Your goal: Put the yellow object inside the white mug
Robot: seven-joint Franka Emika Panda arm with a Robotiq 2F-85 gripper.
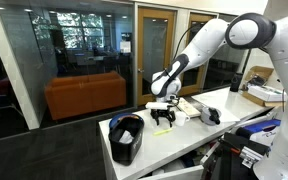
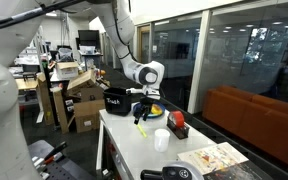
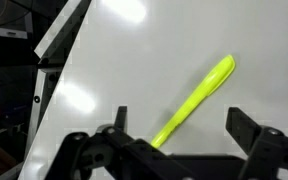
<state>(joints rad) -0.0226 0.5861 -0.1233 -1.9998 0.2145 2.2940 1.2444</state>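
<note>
We see the gripper [image 3: 179,140] spread wide and holding nothing, low over the yellow piece [image 3: 196,100], which lies flat on the table [image 3: 134,60]. In the wrist view the piece's long axis runs diagonally: near end between the fingers, far end up and to the right. We judge the wrist should turn before closing. The mug [image 2: 161,139] stands apart from the piece and we cannot see its inside, but we can see the bin's [image 2: 115,100]
</note>
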